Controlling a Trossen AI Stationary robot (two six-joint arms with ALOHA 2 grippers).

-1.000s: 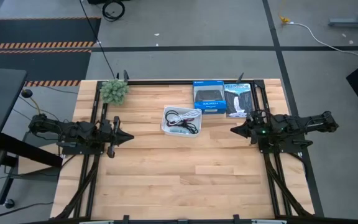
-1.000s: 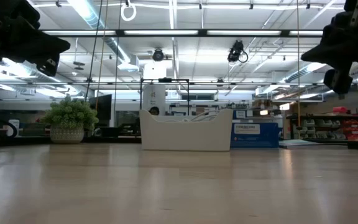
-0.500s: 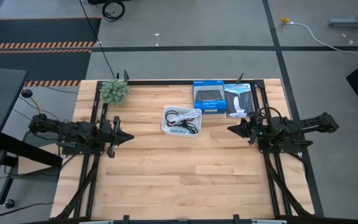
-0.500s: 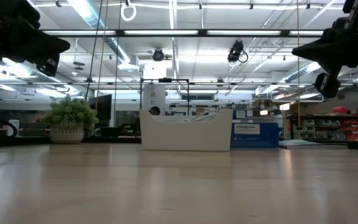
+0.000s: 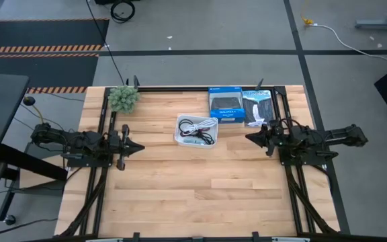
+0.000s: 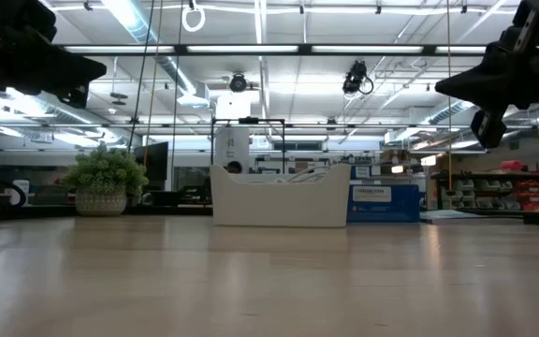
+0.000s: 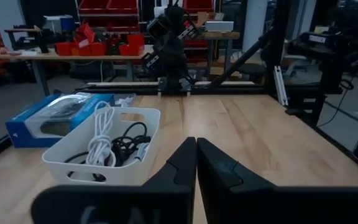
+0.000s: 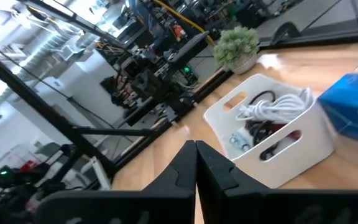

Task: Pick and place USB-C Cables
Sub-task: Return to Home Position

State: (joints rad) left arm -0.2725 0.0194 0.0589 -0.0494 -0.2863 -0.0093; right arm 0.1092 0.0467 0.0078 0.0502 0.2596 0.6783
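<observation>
**Right arm levelling out, cables all in the tray**

Over the last second my right arm has shifted. From above, its tip has crept a little toward the middle of the counter. In the low view its nose has swung up from a downward tilt to nearly level, well above the wood. My left arm has not moved at all. It waits on its own side, pointing across toward the tray.

Both wrist views show the same thing: my right jaws are pressed together with nothing between them, and so are my left jaws. Neither is carrying anything.

The cables lie in a tangle inside the tray, which sits near the back of the counter between my two arms. I can pick out a white cable, a black cable and a dark red cable among them. I see no cable loose on the bare wood. Behind the tray stand a small plant, a blue box and a dark packet, all apart from it.

To my mind the sorting is finished, and this small move of the right arm is part of settling into rest. What remains, I judge, is to get that arm parked like the left one. I see little risk, since both arms are well clear of the tray.
</observation>
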